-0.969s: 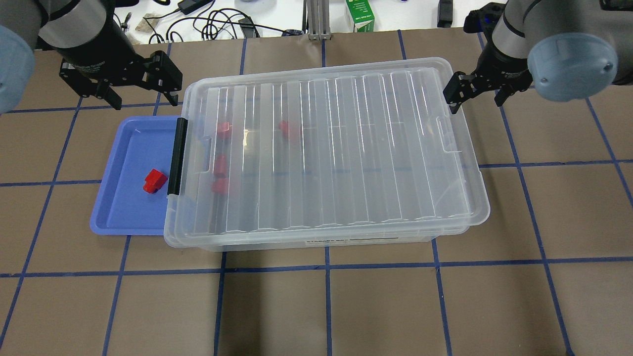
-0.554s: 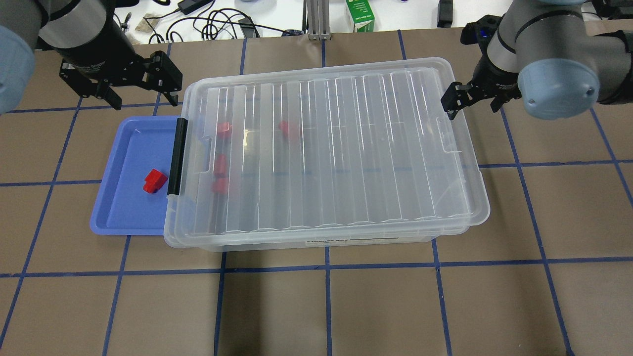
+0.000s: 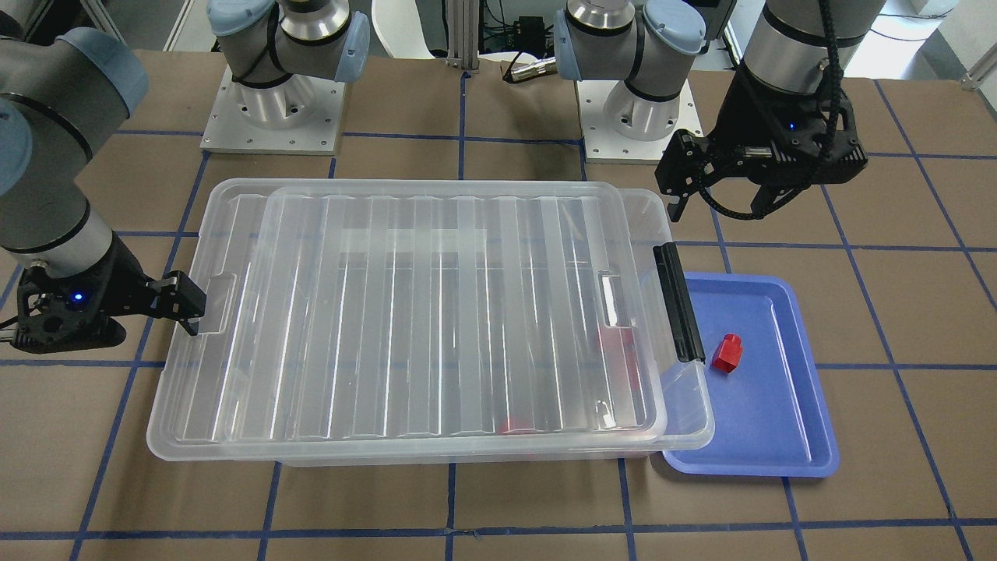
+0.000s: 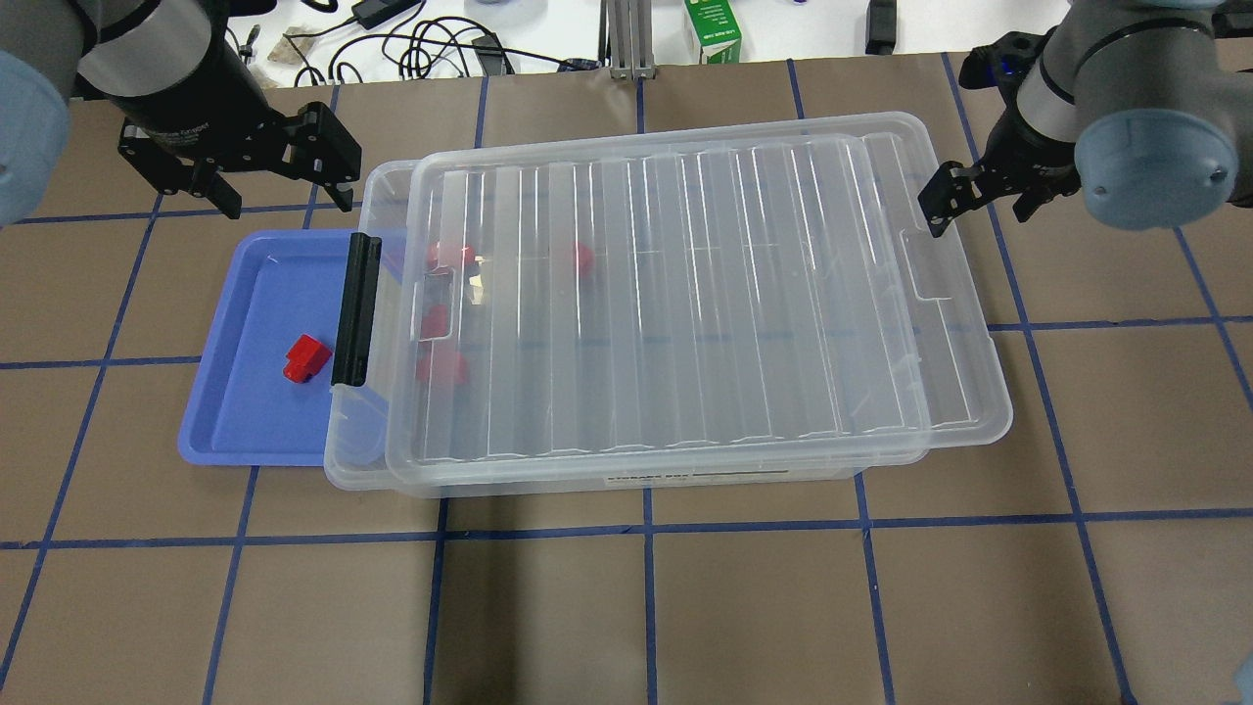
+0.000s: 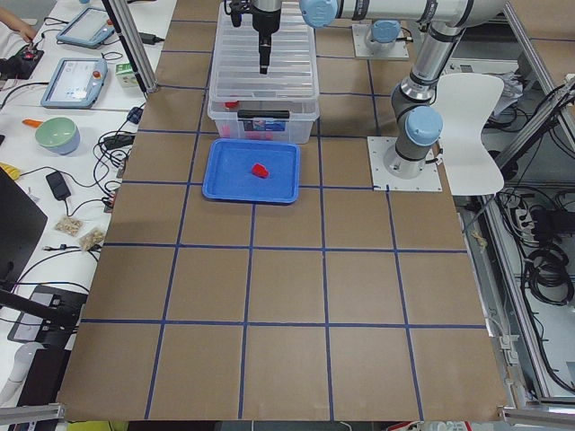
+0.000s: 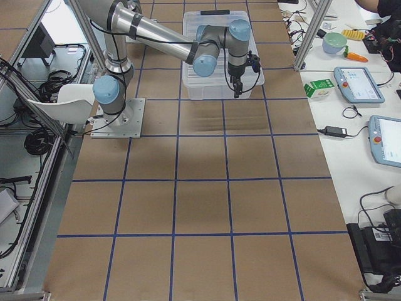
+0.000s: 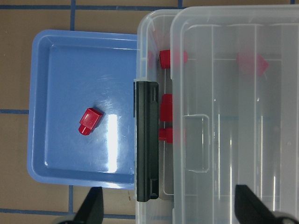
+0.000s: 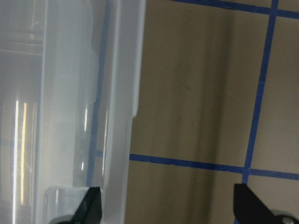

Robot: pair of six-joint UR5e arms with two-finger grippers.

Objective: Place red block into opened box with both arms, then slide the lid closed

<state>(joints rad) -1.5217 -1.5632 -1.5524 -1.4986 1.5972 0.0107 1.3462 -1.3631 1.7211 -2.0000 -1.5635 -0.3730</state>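
A red block [image 4: 306, 357] lies alone in the blue tray [image 4: 245, 411], also seen in the left wrist view [image 7: 89, 121]. The clear box [image 4: 345, 468] holds several more red blocks [image 4: 442, 367]. The ribbed lid [image 4: 685, 294] rests on it, shifted right so a strip at the black clip bar [image 4: 356, 308] end is uncovered. My left gripper [image 4: 289, 201] hangs open behind the tray, holding nothing. My right gripper [image 4: 979, 211] is open at the middle of the lid's right edge, and in the right wrist view one fingertip [image 8: 88, 207] stands over the lid's edge.
Cables, a green carton [image 4: 713, 34] and other items line the bench beyond the table's far edge. The blue tray butts against the box's clip end. Brown table with blue tape lines [image 4: 646, 607] spreads in front of the box.
The lid has slid to the right along the box, uncovering a gap at the clip end. My right gripper moved right with it. The left arm stayed still.
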